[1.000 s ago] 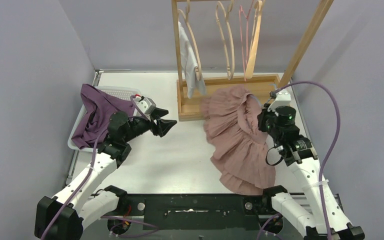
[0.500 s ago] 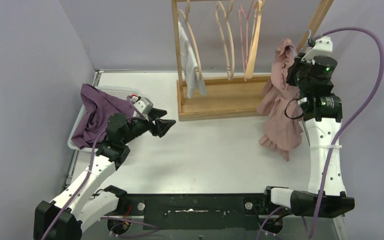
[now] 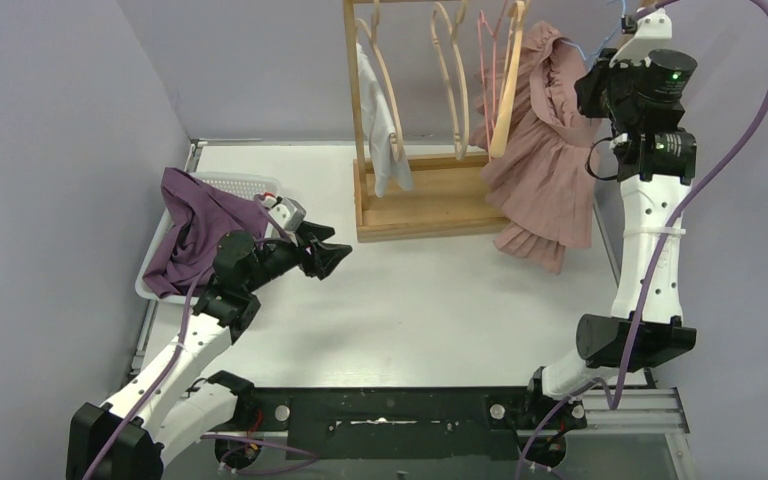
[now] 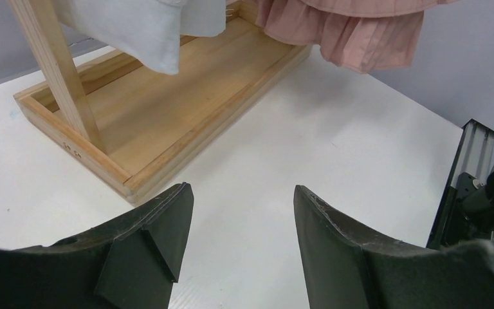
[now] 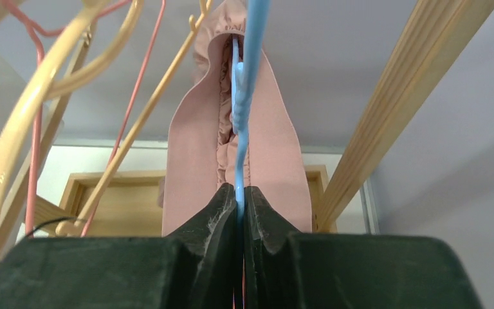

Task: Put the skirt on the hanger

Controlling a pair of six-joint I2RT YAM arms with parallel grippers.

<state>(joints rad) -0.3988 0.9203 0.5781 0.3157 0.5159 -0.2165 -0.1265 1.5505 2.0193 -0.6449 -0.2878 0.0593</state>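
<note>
Right gripper is up high at the right end of the rack. Jaws are closed tight on the blue hanger, no gap. The skirt waistband sits stretched on either side of that blue wire, just above the fingertips. Cannot tell if cloth is also in the pinch. The rest of the skirt hangs free below the gripper, and its hem hangs over the rack's right end, clear of the table.

Left gripper is well above the table, jaws wide, holding nothing. It faces the rack's near left corner, well apart from the skirt.

Around the skirt:
- Wooden hangers and a pink hanger hang just left of it, and the nearest wooden one overlaps the skirt in the top view.
- The rack's slanted post is close on the right.
- White cloth hangs on the leftmost hanger, apart from the skirt.
- The basket with purple cloth is at far left, behind the left arm.

The skirt sits in a tight slot between the hangers and the post. The right wall is near the right arm. There is open table between the two arms and in front of the rack.
</note>
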